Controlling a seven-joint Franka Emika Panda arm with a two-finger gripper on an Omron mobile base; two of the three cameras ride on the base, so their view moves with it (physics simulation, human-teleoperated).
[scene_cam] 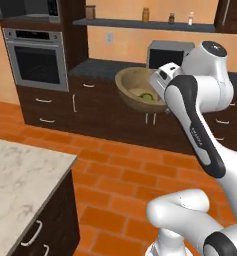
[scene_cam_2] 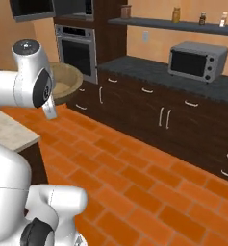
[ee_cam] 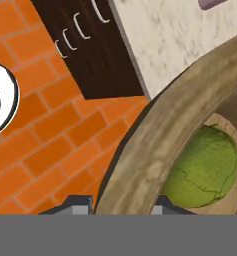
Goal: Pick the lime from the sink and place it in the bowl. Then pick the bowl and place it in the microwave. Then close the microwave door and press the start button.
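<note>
Hand view shows the gripper (ee_cam: 121, 202) clamped on the thick rim of the wide tan-brown wooden bowl (ee_cam: 155, 135), small yellow-green lime (ee_cam: 205, 167) inside at lower right; keep it level while carrying toward the microwave.

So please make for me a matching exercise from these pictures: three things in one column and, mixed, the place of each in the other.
Things:
1. lime
2. bowl
3. jars

Places:
a. on the wall shelf
b. lifted in the gripper, above the brick floor
c. inside the bowl

Right pairs: 1-c, 2-b, 3-a
</note>
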